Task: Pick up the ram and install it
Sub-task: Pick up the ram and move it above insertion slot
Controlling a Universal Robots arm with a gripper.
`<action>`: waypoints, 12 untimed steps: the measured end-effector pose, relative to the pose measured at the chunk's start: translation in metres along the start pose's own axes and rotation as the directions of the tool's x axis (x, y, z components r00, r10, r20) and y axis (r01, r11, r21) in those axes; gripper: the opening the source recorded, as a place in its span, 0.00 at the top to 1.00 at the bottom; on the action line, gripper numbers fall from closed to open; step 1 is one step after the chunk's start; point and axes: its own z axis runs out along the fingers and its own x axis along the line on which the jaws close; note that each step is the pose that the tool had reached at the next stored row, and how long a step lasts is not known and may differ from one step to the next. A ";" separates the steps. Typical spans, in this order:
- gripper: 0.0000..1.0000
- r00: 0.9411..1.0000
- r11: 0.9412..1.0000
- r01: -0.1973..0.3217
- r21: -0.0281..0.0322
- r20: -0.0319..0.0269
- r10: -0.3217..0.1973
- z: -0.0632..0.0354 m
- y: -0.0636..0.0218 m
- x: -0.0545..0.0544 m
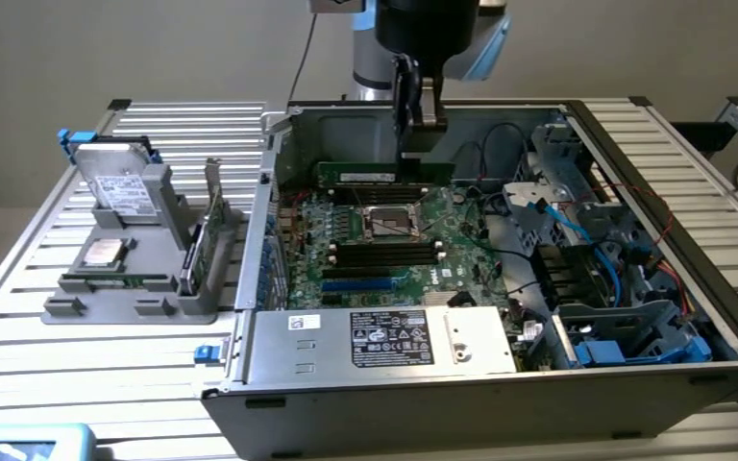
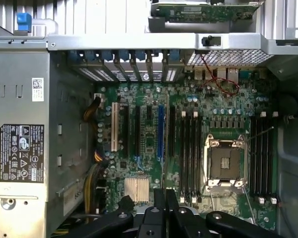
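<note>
Green and thin, the ram [image 1: 382,175] hangs in the gripper [image 1: 415,134]. The gripper's fingers are pinched tight on the stick's top edge. The stick lies level just under the gripper, high up in the open computer case [image 1: 343,130]. It looks to be well above the motherboard [image 1: 376,240] and not yet pushed into a slot.

To do this step well, the stick should stay flat and line up end to end with one long black slot [image 2: 188,153]. Then it should go straight down, with both ends pressed the same. A tilt could jam one corner.

The case's back wall stands well behind the gripper. The square metal chip socket [image 1: 391,223] sits below and behind it. Blue cables [image 1: 575,226] and a metal frame lie off to the gripper's side, toward the exterior view's right, well apart. Straight up from the gripper the case is open, so that way is free.
</note>
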 end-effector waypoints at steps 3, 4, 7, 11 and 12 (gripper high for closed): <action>0.87 1.000 1.000 0.000 0.000 0.000 0.000 0.0042 -0.0025 -0.004; 0.87 1.000 1.000 0.000 0.000 0.000 0.000 0.0052 -0.0033 -0.006; 0.87 1.000 1.000 0.000 0.000 0.000 0.000 0.0069 -0.0053 -0.013; 0.87 1.000 1.000 0.000 0.000 -0.001 0.000 0.0090 -0.0057 -0.025; 0.87 1.000 1.000 0.000 0.000 -0.001 0.000 0.0096 -0.0058 -0.028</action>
